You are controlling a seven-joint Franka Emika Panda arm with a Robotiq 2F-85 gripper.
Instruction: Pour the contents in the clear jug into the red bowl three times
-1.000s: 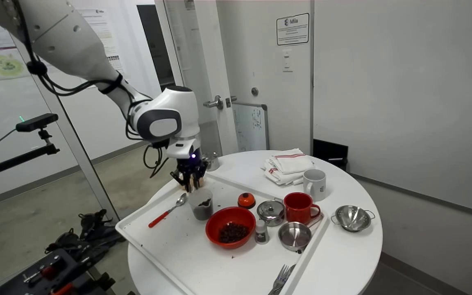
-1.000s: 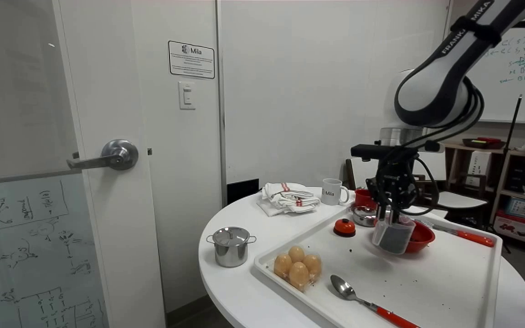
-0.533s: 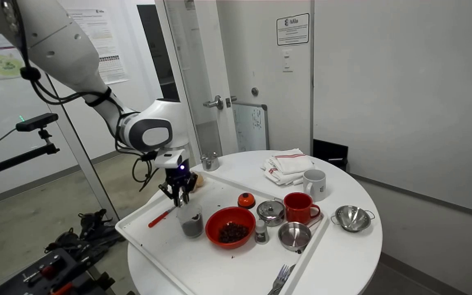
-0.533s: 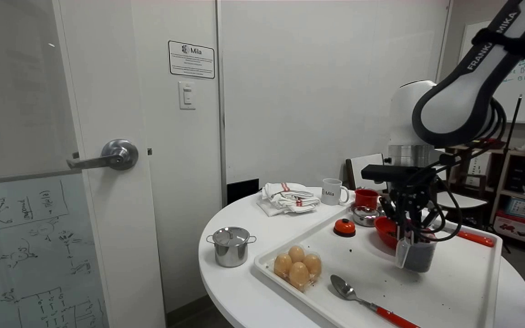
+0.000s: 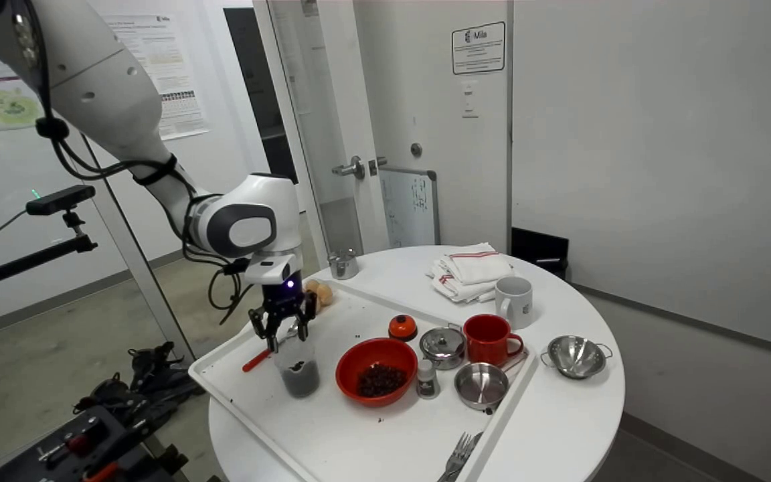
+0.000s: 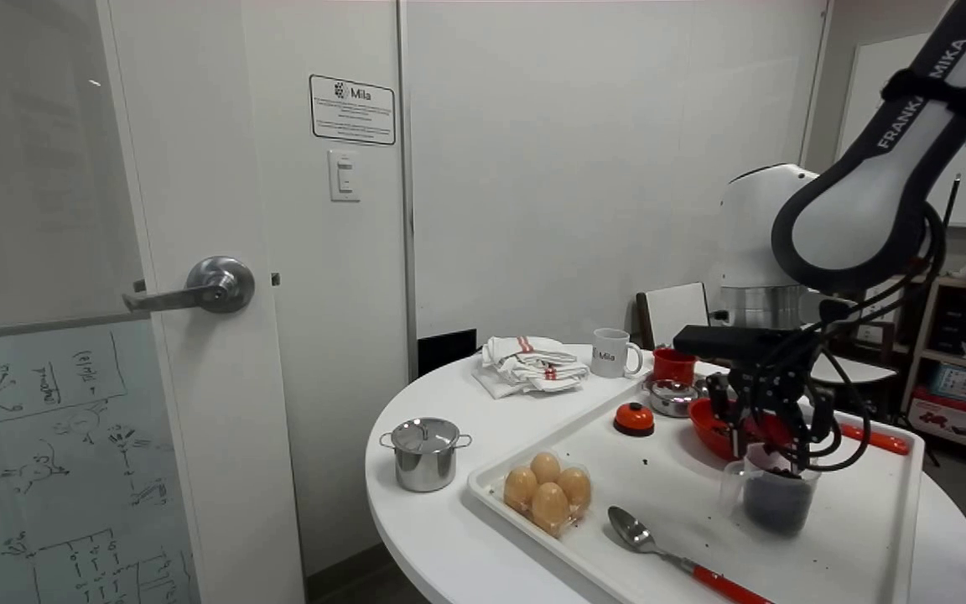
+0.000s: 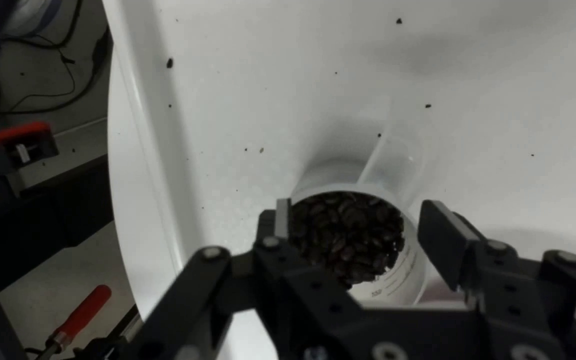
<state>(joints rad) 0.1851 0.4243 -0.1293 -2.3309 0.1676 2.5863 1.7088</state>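
The clear jug [image 5: 300,376] stands upright on the white tray, beside the red bowl [image 5: 385,351] and apart from it. Dark beans fill much of the jug, as the wrist view shows from above, and its handle [image 6: 730,489] points away from the bowl. My gripper [image 7: 359,222] is open over the jug's mouth, one finger on either side of the near rim. A gap shows between the right-hand finger [image 7: 443,242] and the jug wall; whether the left-hand one touches cannot be told. More dark beans lie in the bowl.
A red-handled spoon [image 6: 659,549] lies on the tray near packed eggs [image 6: 548,499]. A small shaker [image 5: 427,383], steel pan [image 5: 481,386], lidded pot [image 5: 442,347], red mug [image 5: 487,340] and orange-red desk bell [image 5: 402,328] stand beyond the bowl. The tray has a raised rim [image 5: 251,418].
The jug, held in my gripper, has come down onto the tray beside the bowl, moving leftward in one exterior picture. The jaws have since spread and let go of it.
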